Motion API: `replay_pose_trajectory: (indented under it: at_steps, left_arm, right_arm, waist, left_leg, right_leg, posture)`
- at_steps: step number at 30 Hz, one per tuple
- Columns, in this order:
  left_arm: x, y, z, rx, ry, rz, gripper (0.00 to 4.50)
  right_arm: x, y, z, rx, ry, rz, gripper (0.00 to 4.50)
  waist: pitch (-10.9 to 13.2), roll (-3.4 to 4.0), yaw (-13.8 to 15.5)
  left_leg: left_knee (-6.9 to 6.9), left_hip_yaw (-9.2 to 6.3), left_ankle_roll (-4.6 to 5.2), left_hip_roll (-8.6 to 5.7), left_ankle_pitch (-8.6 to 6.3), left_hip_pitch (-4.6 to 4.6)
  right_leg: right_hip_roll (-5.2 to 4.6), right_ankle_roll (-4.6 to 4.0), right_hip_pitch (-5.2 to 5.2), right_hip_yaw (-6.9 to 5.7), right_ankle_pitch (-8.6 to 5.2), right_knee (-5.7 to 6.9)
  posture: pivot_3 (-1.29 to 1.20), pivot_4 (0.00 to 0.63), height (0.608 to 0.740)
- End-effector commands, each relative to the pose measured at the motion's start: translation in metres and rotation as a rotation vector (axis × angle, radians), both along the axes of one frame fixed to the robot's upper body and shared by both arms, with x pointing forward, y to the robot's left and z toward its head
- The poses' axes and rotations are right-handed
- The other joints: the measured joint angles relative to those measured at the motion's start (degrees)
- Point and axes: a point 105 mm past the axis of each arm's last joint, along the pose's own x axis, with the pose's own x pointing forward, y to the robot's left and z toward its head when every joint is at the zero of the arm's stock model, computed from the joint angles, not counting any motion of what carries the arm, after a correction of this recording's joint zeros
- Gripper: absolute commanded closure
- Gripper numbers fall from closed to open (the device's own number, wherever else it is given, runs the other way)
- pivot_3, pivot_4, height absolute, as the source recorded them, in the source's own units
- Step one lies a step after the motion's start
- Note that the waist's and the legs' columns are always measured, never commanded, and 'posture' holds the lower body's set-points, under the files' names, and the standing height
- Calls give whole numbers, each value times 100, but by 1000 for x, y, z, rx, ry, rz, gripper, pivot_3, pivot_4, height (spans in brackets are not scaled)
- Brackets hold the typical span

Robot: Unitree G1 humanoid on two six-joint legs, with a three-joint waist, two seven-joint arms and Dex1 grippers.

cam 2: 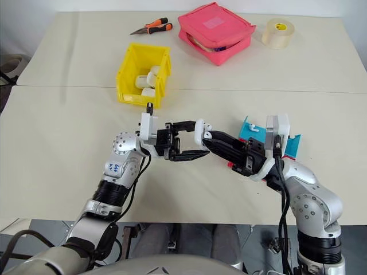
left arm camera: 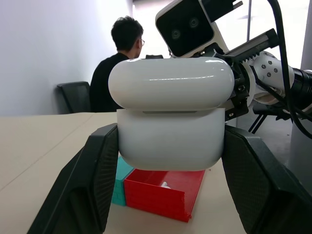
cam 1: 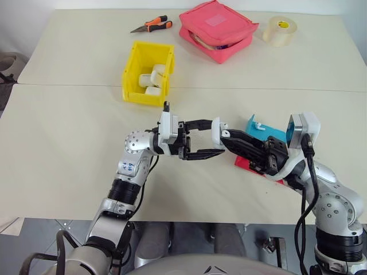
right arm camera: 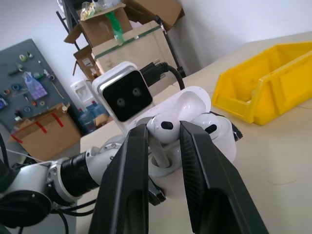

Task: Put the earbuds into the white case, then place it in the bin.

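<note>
Left pincer [cam 1: 202,138]: clamped on the white case [left arm camera: 170,131], fingers on its two sides; you hold it off the worktop [cam 1: 69,149], mid-scene, lid tipped open toward the right arm.
Right pincer [right arm camera: 163,134]: narrow, nipped on one earbud [right arm camera: 164,126] by its bulb, stem pointing down at the open case.
Second earbud [right arm camera: 210,127]: looks already seated in the well next to the free one; judged from the right wrist view.
Contact: held earbud sits right at the case mouth; whether the stem has entered its well, cannot tell.
Step in hand: seating this earbud, about midway through the task by my reckoning.
How to do it well: keep the left pincer steady and let only the right one travel. Line the stem up with the free well before pushing; a tilted stem will likely catch on the rim. Go slow, release only once the bulb sits flush, then draw the right pincer straight back so the fingers do not drag the earbud out.
Risk: glossy plastic, small part; a sideways nudge could flick it onto the worktop.
Lid: must be shut only after the release.
Bin [cam 1: 133,80]: yellow, far and left of the pincers, well apart; pale items already inside.
Tray [cam 1: 269,133]: red-and-blue, under the right arm; a small white piece rests on it.
</note>
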Motion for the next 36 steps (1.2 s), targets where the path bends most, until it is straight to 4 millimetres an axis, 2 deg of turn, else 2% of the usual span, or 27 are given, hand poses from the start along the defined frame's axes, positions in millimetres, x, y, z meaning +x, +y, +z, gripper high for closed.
replay_pose_trajectory:
  at_steps: [1,2,8,10,13,17,21,24,27,32,36]
  left_arm:
    - [0,0,17,-59,-41,9,1711]
    - [0,0,17,-59,-40,8,1711]
    - [0,-1,17,-62,-38,4,1711]
    - [2,2,18,-65,-29,17,1711]
    - [7,9,17,-47,-9,65,1711]
    - [16,19,8,63,-23,145,1711]
    - [23,31,-9,317,-149,212,1711]
    - [20,27,-13,413,-219,174,1711]
    - [20,18,-12,439,-242,172,1711]
    - [17,9,-11,428,-234,157,1711]
    - [16,8,-6,387,-205,161,1711]
  right_arm:
    - [-2,3,-15,-51,45,14,3961]
    - [1,2,-14,-55,41,-7,3961]
    - [5,1,4,-55,-47,-15,2065]
    - [5,-5,9,-63,-65,-29,1425]
    - [6,-18,12,-83,-63,-60,1425]
    - [8,-34,11,-146,-62,-103,1425]
    - [6,-31,10,-314,-136,-79,2360]
    - [9,-15,15,-348,-180,-42,3475]
    - [13,1,16,-374,-208,-6,4491]
    - [17,14,13,-395,-205,18,4491]
    - [21,12,5,-447,-173,6,4491]
  waist:
    - [0,0,0]
    - [0,0,0]
    - [0,0,3]
    - [0,0,8]
    - [0,0,11]
    - [0,0,0]
    - [0,0,-6]
    - [0,0,-5]
    - [0,0,14]
    - [1,-1,-1]
    - [1,-1,4]
  left_leg:
    - [0,3,0,0,0,0]
    - [0,7,0,0,0,0]
    - [0,21,0,2,0,1]
    - [0,22,1,1,-1,1]
    - [0,22,2,1,-1,1]
    - [-2,25,2,2,-1,1]
    - [-7,33,2,4,-1,7]
    - [-5,32,2,4,-1,7]
    - [-3,28,2,3,-1,5]
    - [-5,26,6,2,-4,0]
    - [-5,27,6,4,-4,0]
  right_leg:
    - [0,0,0,0,0,0]
    - [0,0,0,0,0,0]
    - [1,0,0,0,0,-1]
    - [0,0,1,1,0,-1]
    - [0,0,1,1,0,-1]
    - [1,0,1,0,0,-2]
    - [4,-1,0,5,0,-1]
    - [3,-1,0,7,-1,-2]
    - [2,-1,1,7,0,-1]
    - [2,-1,0,4,0,-7]
    - [2,-1,-1,2,-1,-7]
  posture:
    - [0,150,740]
    - [0,150,740]
    - [0,150,740]
    - [0,150,740]
    - [0,150,740]
    - [0,150,740]
    - [0,150,740]
    - [0,150,740]
    - [0,150,740]
    - [0,150,740]
    - [0,150,740]
